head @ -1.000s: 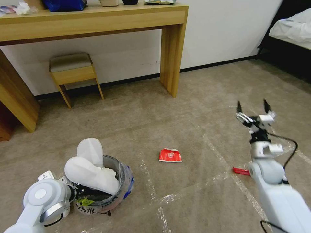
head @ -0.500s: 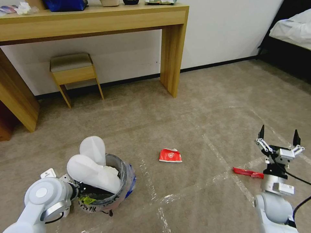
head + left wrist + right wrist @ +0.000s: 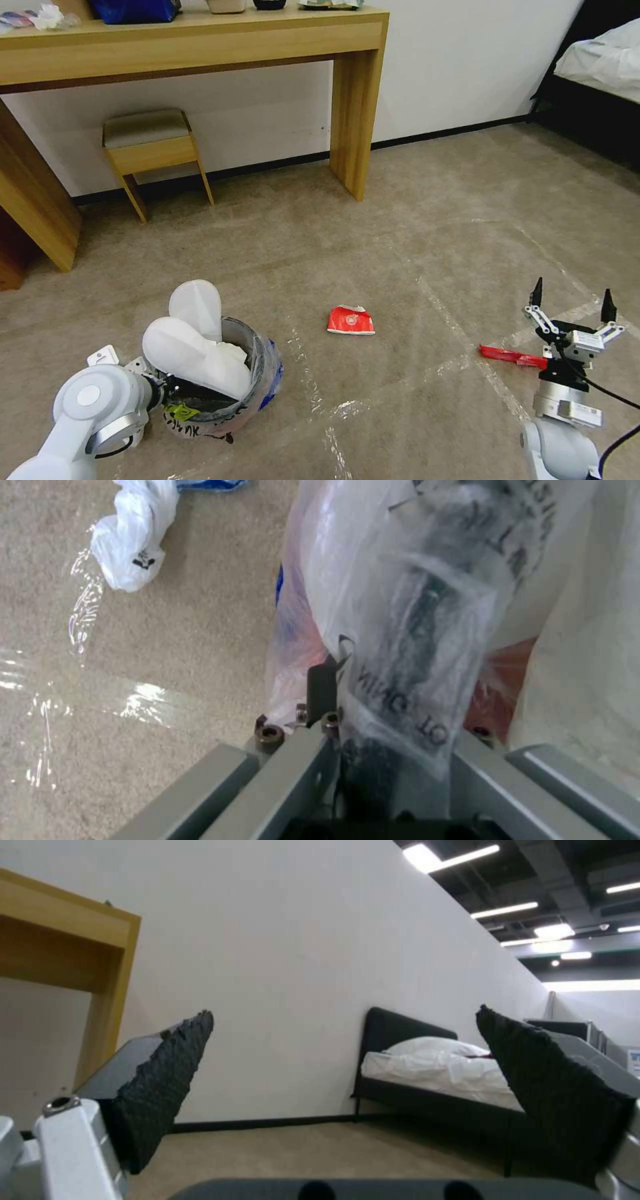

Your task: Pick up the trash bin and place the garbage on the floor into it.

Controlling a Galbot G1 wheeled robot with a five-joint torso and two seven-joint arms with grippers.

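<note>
The floor (image 3: 400,220), a beige-brown carpet crossed by worn tape lines, ran back to a white wall, with a long wooden surface (image 3: 193,40) above a small stool (image 3: 150,150) and a bed (image 3: 600,60) at my far right. My right wrist camera looked level across the room and caught that bed (image 3: 433,1065) with its white bedding, where my head camera saw just a corner of it.

The trash bin (image 3: 257,380) sat low at my left, lifted in my left end effector (image 3: 393,730), whose fingers were clamped on its bag-lined rim; my left wrist camera showed the crinkled clear bag and black scribbles close up. Two white slipper soles (image 3: 197,340) stuck up out of the bin. My left wrist camera also showed a crumpled white plastic bag (image 3: 130,540) on the carpet near the bin.

My right arm reached forward low at my right, wrist turned up, and my right end effector (image 3: 571,300) pointed upward with its fingers spread wide and holding nothing. A red wrapper (image 3: 510,357) lay on the carpet just beside it, toward my left. A squashed red carton (image 3: 351,321) lay between the bin and the wrapper, well apart from both.
</note>
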